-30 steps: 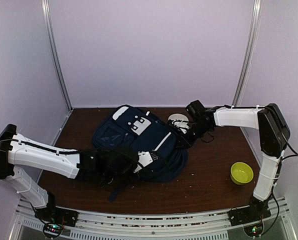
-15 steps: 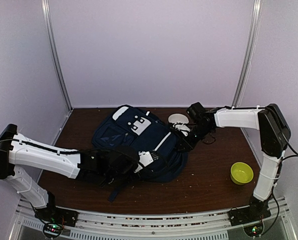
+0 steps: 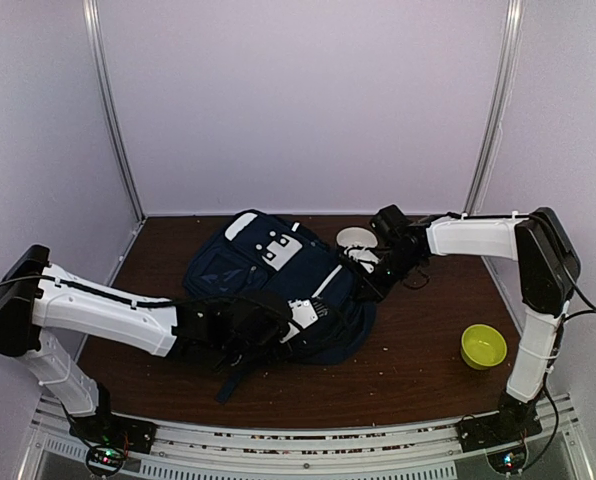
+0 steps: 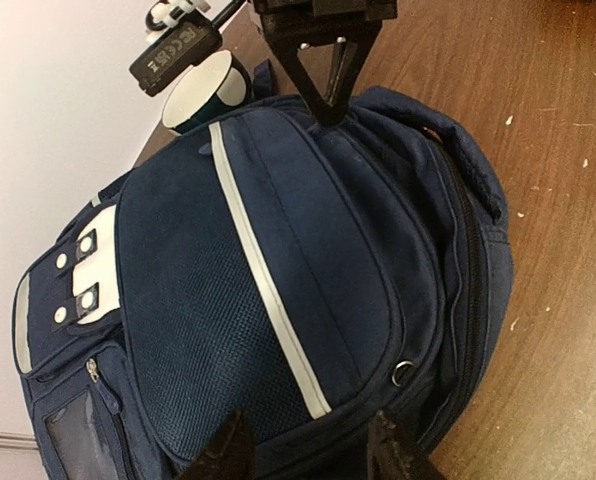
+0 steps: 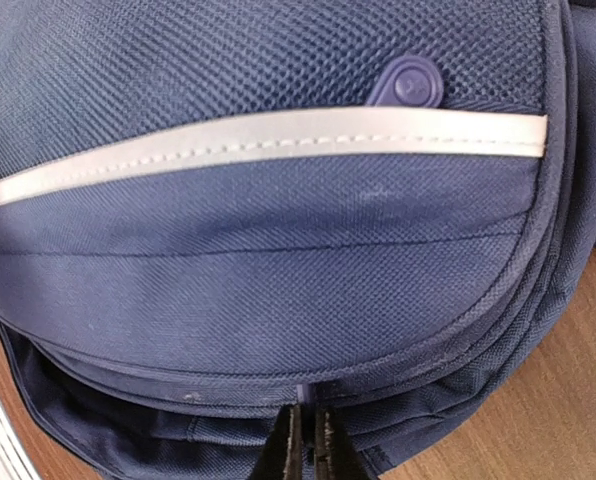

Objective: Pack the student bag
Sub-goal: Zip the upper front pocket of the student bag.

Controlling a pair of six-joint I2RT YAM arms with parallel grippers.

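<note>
The student bag point(image 3: 278, 285), navy with a white stripe, lies flat in the middle of the brown table. In the left wrist view it point(image 4: 278, 270) fills the frame. My left gripper point(image 3: 306, 316) is at its near right edge. My left gripper point(image 4: 313, 455) is open, its dark fingers apart over the bag's rim. My right gripper point(image 3: 368, 282) is at the bag's far right edge. In the right wrist view my right gripper point(image 5: 308, 440) is shut, pinching a thin pale tab at the seam of the bag point(image 5: 278, 230).
A yellow-green bowl point(image 3: 483, 345) stands at the right of the table. A white round cup-like thing point(image 3: 355, 238) sits behind the bag, next to the right wrist; the cup-like thing point(image 4: 208, 90) also shows in the left wrist view. Walls close in behind and at both sides.
My right gripper has come down onto the bag's far edge and shut there. My left gripper has opened and slid a little to the right along the bag.
</note>
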